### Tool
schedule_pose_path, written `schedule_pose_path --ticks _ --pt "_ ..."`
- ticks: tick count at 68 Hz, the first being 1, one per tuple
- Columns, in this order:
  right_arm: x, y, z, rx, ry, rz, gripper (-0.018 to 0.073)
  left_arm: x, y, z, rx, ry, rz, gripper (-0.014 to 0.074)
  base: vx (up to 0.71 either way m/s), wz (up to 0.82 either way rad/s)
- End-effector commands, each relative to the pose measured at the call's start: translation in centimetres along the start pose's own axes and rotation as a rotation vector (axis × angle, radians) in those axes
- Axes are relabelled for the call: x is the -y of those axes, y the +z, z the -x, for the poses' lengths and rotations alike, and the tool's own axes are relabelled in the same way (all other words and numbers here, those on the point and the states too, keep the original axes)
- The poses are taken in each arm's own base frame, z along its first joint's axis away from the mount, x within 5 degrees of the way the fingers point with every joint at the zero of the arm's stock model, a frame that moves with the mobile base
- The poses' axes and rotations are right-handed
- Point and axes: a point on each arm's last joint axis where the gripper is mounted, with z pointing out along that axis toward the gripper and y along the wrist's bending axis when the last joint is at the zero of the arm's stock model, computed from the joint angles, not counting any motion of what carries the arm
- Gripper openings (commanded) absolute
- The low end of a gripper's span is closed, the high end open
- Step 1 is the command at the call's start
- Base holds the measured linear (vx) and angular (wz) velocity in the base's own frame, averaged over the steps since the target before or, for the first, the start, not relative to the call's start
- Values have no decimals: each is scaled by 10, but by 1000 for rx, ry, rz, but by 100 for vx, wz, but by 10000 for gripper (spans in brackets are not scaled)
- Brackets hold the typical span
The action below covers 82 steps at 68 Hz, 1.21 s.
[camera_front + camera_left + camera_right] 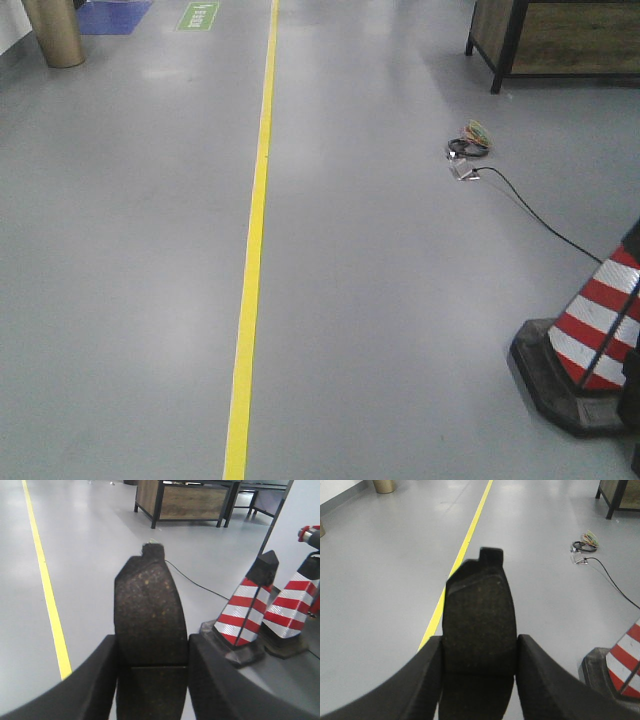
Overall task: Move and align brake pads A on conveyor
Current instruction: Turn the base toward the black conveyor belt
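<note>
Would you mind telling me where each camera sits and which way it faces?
Front: on the robot, facing floor, yellow line, cone; no body shown.
Left wrist: behind left end effector gripping a pad, facing cones.
Right wrist: behind right end effector gripping a pad.
All share the line; front and right share the cable bundle.

cable (540, 212) behind cone (592, 330).

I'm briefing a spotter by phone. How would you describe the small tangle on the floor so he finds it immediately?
Start at the yellow floor line and look right, toward the wooden bench. Short of it lies a coiled cable bundle with green, yellow and red wires; a black cord trails from it toward the striped traffic cone.
</note>
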Motion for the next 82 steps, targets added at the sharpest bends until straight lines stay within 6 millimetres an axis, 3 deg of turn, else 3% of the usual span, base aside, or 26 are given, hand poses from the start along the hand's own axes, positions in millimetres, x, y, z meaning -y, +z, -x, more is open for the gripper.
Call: schedule_pose_path --ticks 1,44,82 --pt "1 -4 19 127 -5 -7 -4 4 -2 15 103 9 -34 -6 54 -3" --pt "1 -4 19 127 -5 -7 -4 4 -2 15 103 9 -34 -6 42 -11" --pt "1 -4 19 127 -5 -7 -4 4 -2 15 103 9 -34 -6 20 -74"
